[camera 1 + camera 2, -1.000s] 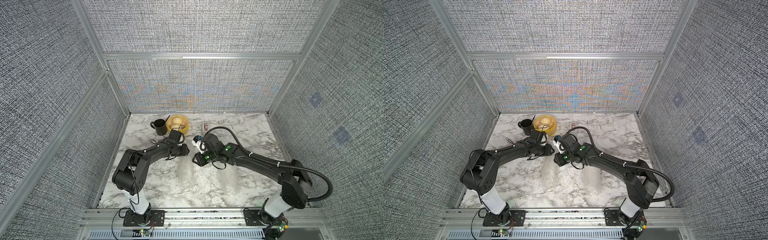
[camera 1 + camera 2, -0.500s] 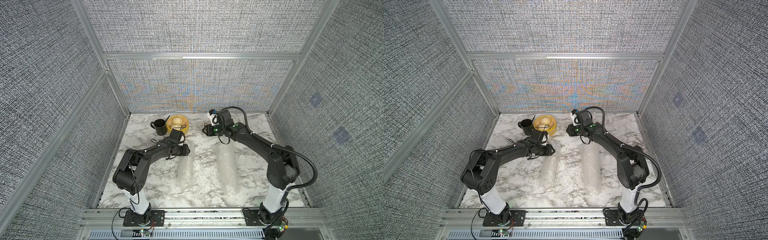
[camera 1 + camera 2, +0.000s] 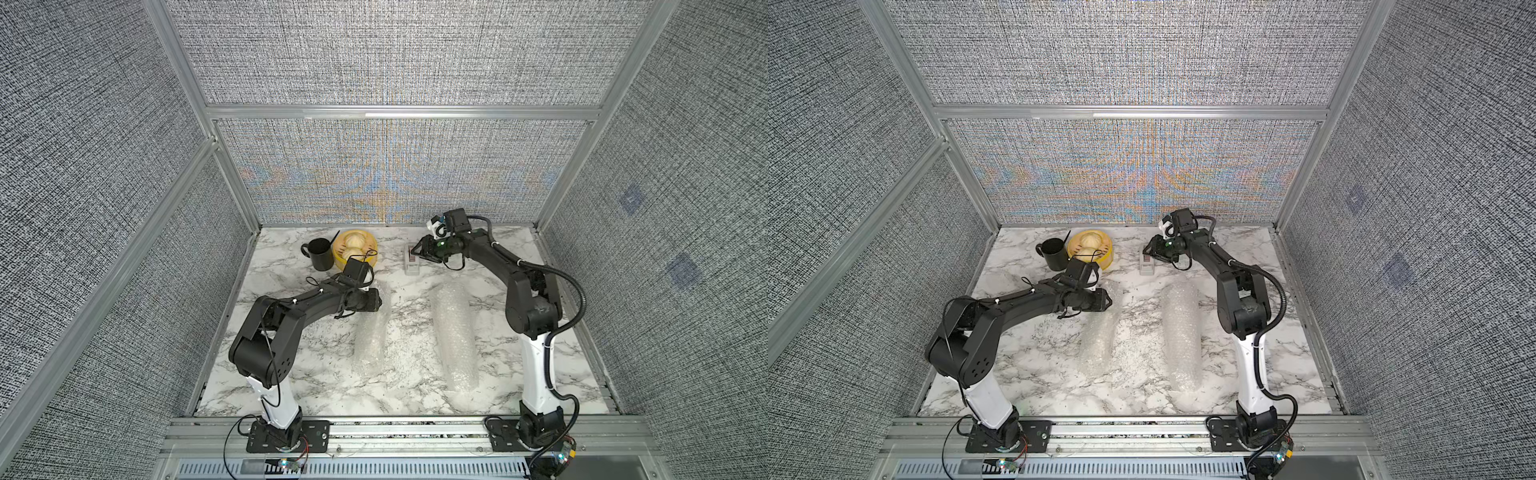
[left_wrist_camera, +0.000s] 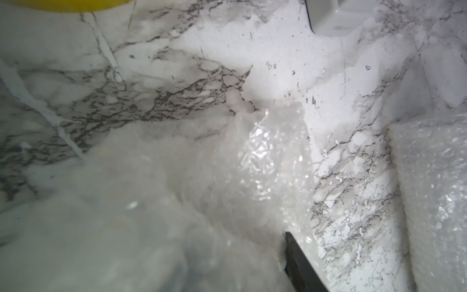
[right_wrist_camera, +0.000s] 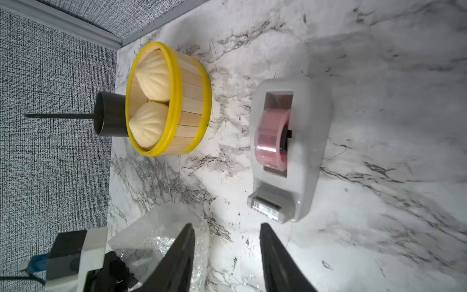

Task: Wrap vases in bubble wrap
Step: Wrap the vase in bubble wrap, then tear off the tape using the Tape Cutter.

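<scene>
Two bubble wrap rolls (image 3: pixel 453 332) lie side by side on the table (image 3: pixel 324 374), the left tool (image 3: pixel 376 301) is at the small roll's (image 3: pixel 368 340) far end, its grip too hidden to tell, and the right tool (image 5: pixel 226 225) is wide and empty by the tape holder (image 5: pixel 285 151).

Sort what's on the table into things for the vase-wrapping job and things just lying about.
Job: small bubble-wrap bundle, large bubble-wrap bundle, tape dispenser (likely for sealing).
Lying about: black mug, yellow steamer basket, its two buns.
</scene>
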{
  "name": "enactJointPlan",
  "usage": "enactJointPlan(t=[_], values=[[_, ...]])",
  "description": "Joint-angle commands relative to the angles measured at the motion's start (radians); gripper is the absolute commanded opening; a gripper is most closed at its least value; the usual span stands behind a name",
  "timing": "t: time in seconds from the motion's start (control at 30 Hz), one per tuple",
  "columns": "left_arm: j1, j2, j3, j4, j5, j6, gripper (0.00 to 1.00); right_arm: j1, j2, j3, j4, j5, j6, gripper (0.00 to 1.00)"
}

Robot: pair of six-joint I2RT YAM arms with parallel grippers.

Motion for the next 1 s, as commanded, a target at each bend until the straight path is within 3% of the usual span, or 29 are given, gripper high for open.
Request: enactJointPlan(t=[0.0,0.7,0.97], values=[[-0.004,0.01,0.003,-0.053,-0.018,-0.002,0.42,-0.001,0.045,0.057,-0.072,-0.045,0.017,0.45],[-0.021,0.014,0.001,-0.049,-0.034,-0.006,0.42,-0.005,0.202,0.151,-0.075,-0.097,0.06,0.39],[-0.02,0.013,-0.001,-0.049,-0.037,-0.006,0.42,-0.009,0.187,0.076,-0.009,-0.145,0.106,0.35]])
